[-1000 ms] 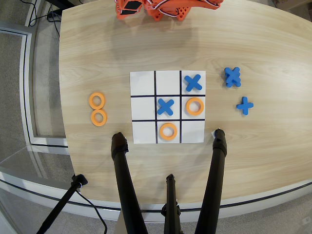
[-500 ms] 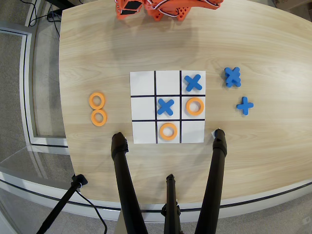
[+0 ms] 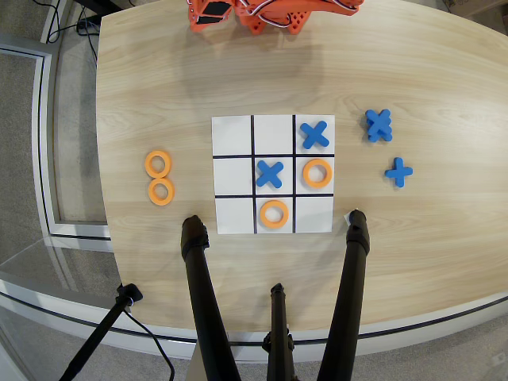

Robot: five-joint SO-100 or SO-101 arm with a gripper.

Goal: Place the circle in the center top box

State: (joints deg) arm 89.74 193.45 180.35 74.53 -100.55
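The white nine-cell grid (image 3: 234,214) lies mid-table. Two orange circles sit on it: one (image 3: 274,213) in the middle cell of the row nearest the view's bottom, one (image 3: 317,173) in the right cell of the middle row. The middle cell of the view's top row (image 3: 274,133) is bare white. Two more orange circles (image 3: 159,164) (image 3: 161,191) lie touching on the wood left of the grid. The orange arm is folded at the top edge, far from all pieces. Its gripper (image 3: 238,16) is mostly cropped and holds no visible ring.
Blue crosses sit in the grid's top right cell (image 3: 315,134) and central cell (image 3: 270,174). More blue crosses lie right of the grid (image 3: 379,125) (image 3: 398,171). Black tripod legs (image 3: 202,286) (image 3: 349,286) stand on the table below the grid.
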